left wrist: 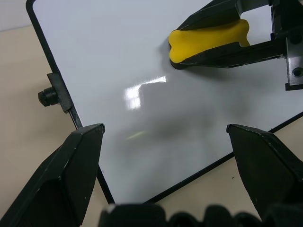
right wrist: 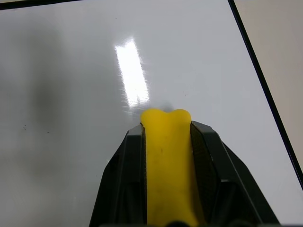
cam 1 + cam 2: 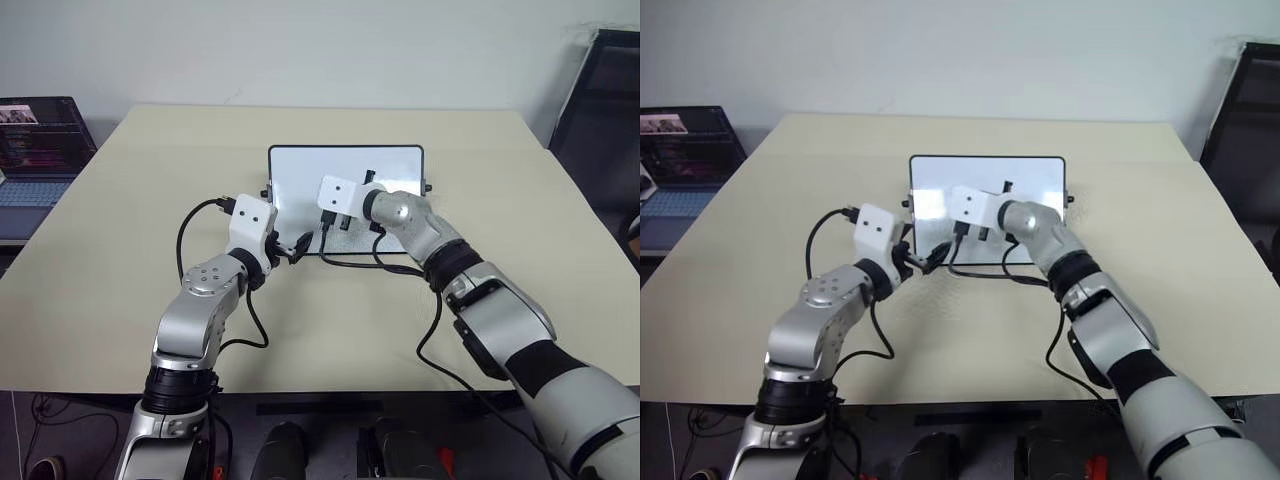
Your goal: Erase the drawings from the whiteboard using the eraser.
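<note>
From the head camera I see the whiteboard (image 3: 345, 165) at the table's (image 3: 120, 220) centre, my right pincer (image 3: 327, 221) over its 6 o'clock half. Left wrist view: my left pincer (image 1: 163, 137) stands apart at the board's lower-left corner. Right wrist view: my right pincer is clamped on the yellow eraser (image 2: 166, 156), over the white surface.

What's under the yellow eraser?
The whiteboard lies under the eraser, which the right gripper holds. Its white surface around the eraser looks clean, with no drawings showing. The spot right beneath the eraser is covered, so any marks there can't be seen.
</note>
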Action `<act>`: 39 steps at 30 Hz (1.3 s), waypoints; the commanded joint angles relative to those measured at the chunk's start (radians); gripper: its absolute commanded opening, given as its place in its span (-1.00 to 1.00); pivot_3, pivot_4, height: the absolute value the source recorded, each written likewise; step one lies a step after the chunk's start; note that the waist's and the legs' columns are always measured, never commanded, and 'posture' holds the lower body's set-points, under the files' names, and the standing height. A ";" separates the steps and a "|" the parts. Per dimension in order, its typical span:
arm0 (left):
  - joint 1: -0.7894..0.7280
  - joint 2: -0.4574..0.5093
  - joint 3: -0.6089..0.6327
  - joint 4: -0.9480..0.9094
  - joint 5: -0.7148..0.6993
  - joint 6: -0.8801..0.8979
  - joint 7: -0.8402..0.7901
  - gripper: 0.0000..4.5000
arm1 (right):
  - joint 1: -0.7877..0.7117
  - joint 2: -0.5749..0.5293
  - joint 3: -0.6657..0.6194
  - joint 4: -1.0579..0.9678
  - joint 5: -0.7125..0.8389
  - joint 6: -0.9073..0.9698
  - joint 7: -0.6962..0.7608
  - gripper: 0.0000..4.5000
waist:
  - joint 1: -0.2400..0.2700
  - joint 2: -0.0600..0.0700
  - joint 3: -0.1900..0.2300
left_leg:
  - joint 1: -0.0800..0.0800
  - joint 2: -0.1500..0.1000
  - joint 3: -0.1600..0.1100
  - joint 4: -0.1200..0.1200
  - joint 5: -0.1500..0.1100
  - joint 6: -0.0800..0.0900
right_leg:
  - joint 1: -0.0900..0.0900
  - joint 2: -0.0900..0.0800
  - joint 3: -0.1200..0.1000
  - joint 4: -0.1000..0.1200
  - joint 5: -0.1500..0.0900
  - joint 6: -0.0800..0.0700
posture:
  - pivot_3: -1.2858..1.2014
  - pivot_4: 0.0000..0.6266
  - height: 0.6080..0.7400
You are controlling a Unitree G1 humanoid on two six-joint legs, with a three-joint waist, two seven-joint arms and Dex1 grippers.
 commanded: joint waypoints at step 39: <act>-0.313 -0.029 -0.334 0.396 -0.014 -0.571 -0.740 1.00 | 0.996 -0.001 -0.597 -1.413 0.410 0.895 -0.266 -0.57 | 0.016 0.001 0.001 | -0.016 0.000 0.002 0.001 -0.003 -0.002 | -0.010 0.007 -0.004 -0.007 -0.001 0.000 | 0.03 -0.52 1.00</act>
